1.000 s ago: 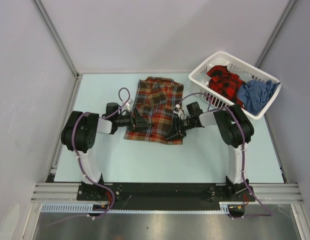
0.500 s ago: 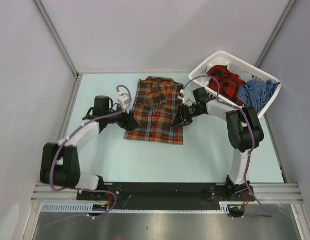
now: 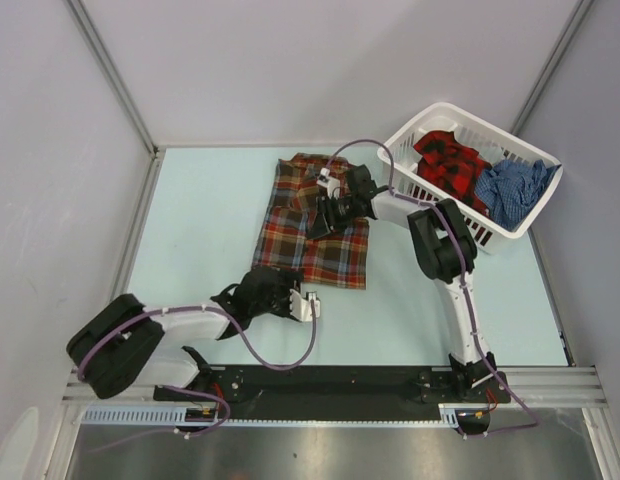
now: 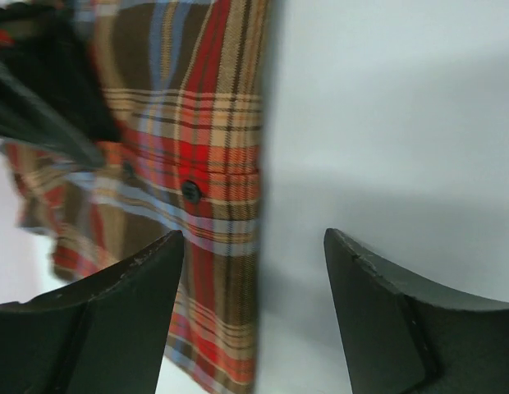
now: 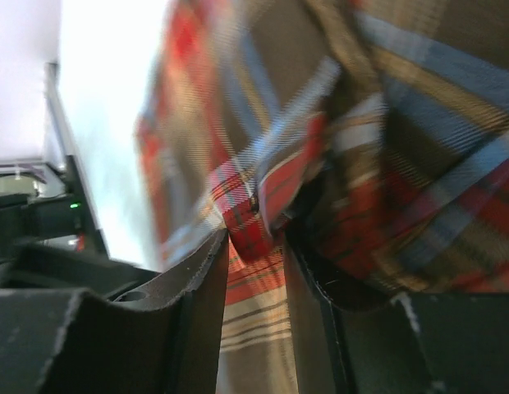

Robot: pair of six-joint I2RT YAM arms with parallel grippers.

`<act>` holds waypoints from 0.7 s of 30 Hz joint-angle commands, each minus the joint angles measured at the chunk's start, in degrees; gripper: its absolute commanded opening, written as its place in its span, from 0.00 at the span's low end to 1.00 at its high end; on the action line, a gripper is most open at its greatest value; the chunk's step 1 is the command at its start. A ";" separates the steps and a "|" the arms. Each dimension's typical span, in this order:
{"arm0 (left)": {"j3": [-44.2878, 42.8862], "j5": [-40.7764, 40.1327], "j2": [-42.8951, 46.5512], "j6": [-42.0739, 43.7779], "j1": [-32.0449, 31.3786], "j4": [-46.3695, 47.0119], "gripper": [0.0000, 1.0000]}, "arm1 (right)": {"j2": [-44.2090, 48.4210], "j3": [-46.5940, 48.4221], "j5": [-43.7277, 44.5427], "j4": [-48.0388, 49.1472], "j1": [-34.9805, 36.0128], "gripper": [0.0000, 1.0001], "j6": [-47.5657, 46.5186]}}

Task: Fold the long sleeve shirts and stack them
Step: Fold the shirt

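Left gripper [image 3: 308, 305] hangs with its jaws spread wide on either side of the near edge of the brown plaid shirt [image 3: 315, 250]. The shirt lies on the table [image 3: 200, 220]. Right gripper [image 3: 323, 212] is over the shirt's far half, jaws part open around a raised fold of the plaid cloth. Beyond the shirt's far right corner stands the white basket [image 3: 410, 128], holding the red-and-black shirt [image 3: 448, 160] and the blue checked shirt [image 3: 510, 190].
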State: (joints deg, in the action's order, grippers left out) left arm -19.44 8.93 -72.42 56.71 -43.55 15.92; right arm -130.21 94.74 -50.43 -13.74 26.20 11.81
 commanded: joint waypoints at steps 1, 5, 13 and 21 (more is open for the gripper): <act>2.83 -8.84 -7.98 9.91 -0.83 16.67 0.74 | -5.39 3.61 2.80 0.03 -0.27 0.38 -2.23; 2.48 -10.34 -13.26 12.19 -0.92 19.85 0.59 | -7.07 2.91 3.06 0.38 -0.27 0.38 -2.23; -1.03 -6.48 1.00 7.02 -5.40 -1.74 0.00 | -0.23 -1.74 0.61 -2.78 2.45 0.40 -4.08; -10.43 2.03 19.59 -13.80 -20.43 -42.79 0.00 | 13.49 -4.22 -2.56 -15.22 2.55 0.69 -8.46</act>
State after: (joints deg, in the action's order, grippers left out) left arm -23.79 2.17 -58.57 56.14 -58.52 -3.86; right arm -124.60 89.03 -52.53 -20.75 30.20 8.51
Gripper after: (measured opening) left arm 0.011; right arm 0.611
